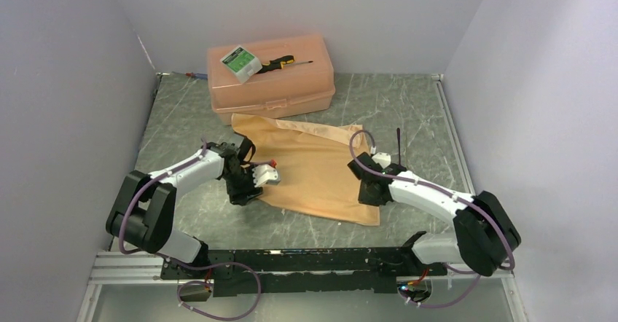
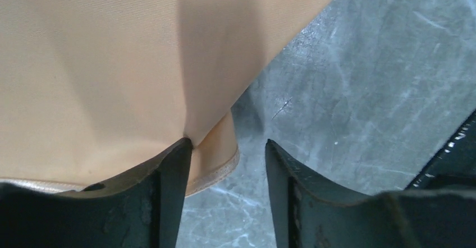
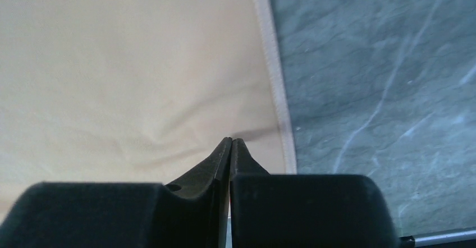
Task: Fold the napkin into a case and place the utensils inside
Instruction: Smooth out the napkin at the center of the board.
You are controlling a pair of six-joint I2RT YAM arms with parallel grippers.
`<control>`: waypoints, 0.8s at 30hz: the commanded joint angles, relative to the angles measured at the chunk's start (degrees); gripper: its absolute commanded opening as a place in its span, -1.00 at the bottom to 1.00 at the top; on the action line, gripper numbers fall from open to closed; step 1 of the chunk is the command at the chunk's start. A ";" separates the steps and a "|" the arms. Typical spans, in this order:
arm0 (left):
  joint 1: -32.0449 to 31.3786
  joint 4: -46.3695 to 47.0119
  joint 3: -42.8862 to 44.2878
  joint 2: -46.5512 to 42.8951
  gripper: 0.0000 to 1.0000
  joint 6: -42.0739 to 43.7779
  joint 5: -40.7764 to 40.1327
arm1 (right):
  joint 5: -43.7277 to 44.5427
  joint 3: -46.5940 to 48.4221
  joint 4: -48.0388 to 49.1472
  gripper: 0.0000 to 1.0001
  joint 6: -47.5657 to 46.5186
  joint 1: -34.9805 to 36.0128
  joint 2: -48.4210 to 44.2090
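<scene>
Before the plastic box [image 1: 291, 92], the napkin [image 1: 313, 165] lies spread on the table [image 1: 415, 103], slightly skewed, its near corner pointing toward the right arm. Both arms reach low to its opposite side edges. Only the wrist views show the left gripper [image 2: 229, 144] apart around a lifted corner and the right gripper [image 3: 231, 140] pinched together on cloth beside the hem.

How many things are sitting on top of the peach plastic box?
2, both on the lid of the plastic box: a green-and-white packet at left, a screwdriver just right of it.
</scene>
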 commanded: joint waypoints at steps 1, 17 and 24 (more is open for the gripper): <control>-0.34 7.92 -4.25 -0.71 -0.02 -0.22 -2.62 | -0.22 3.19 -1.74 -0.93 -4.51 -4.40 -5.03; 0.26 -5.81 10.49 -7.43 -0.95 -7.27 6.90 | -0.64 0.98 -7.99 0.75 1.56 6.41 -7.16; 2.93 -13.19 12.62 -7.65 -0.95 -3.85 10.56 | -2.68 -2.34 -4.13 0.71 5.48 11.29 -5.04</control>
